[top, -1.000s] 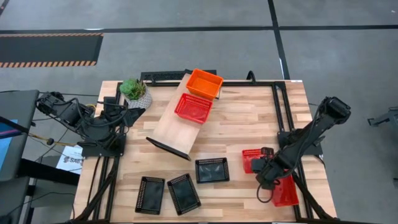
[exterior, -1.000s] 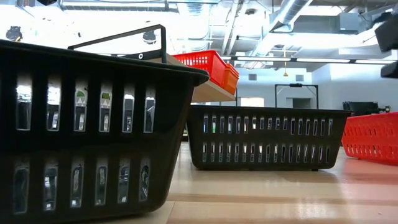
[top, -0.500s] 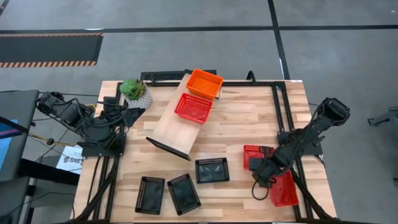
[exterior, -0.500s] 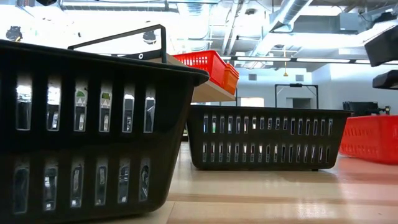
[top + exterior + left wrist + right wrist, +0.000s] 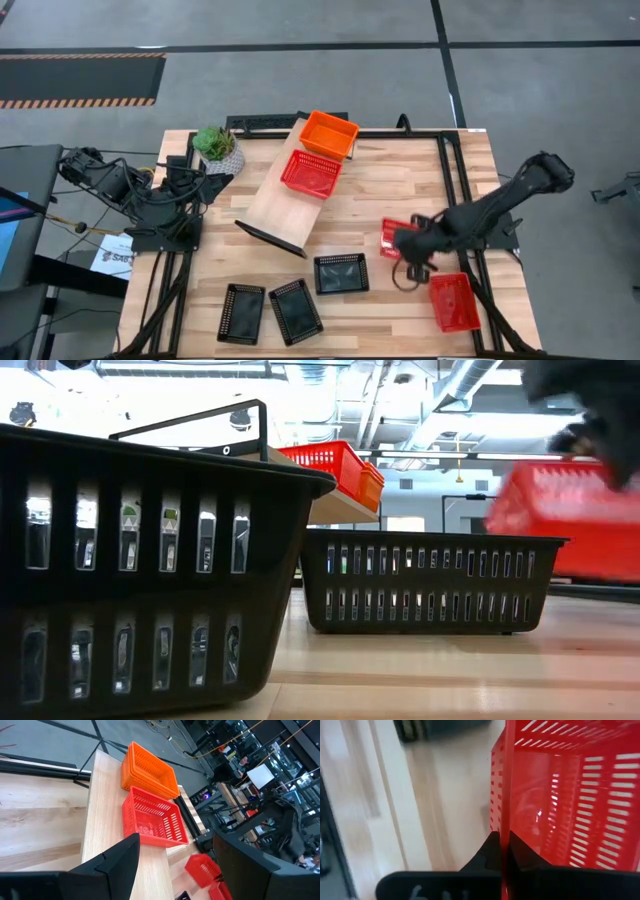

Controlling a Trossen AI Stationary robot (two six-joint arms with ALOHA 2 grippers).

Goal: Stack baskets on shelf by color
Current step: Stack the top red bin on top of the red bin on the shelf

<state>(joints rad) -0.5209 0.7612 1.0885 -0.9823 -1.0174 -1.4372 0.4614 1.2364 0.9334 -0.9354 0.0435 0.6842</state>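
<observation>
Since a second ago, the right gripper (image 5: 408,243) is no longer standing over the two red baskets near the right edge of the table; it is now carrying one red basket (image 5: 392,238) toward the middle, and its jaws, open before, are now closed on the basket's thin rim. In the low view this basket (image 5: 560,520) is hanging clear above the tabletop, where earlier it was resting on the wood. The other red basket (image 5: 454,302) is lying alone near the front right corner.

The shelf (image 5: 285,198) is lying diagonally at the back centre, with the orange baskets (image 5: 329,133) at its far end and a red basket (image 5: 311,173) just beside them. Three black baskets (image 5: 290,300) are waiting on the table near the front.

The held basket is looking light and fairly stiff, but its mesh wall is thin and smooth, so I judge it can swing or slip; the rim is the natural place for holding.

The right wrist view is showing the fingers (image 5: 492,855) pinching the rim, which the high view cannot show. The left wrist view is showing the shelf baskets from the side. The left gripper (image 5: 215,180) is waiting with jaws wide apart and empty at the back left, near a small plant (image 5: 217,143).
</observation>
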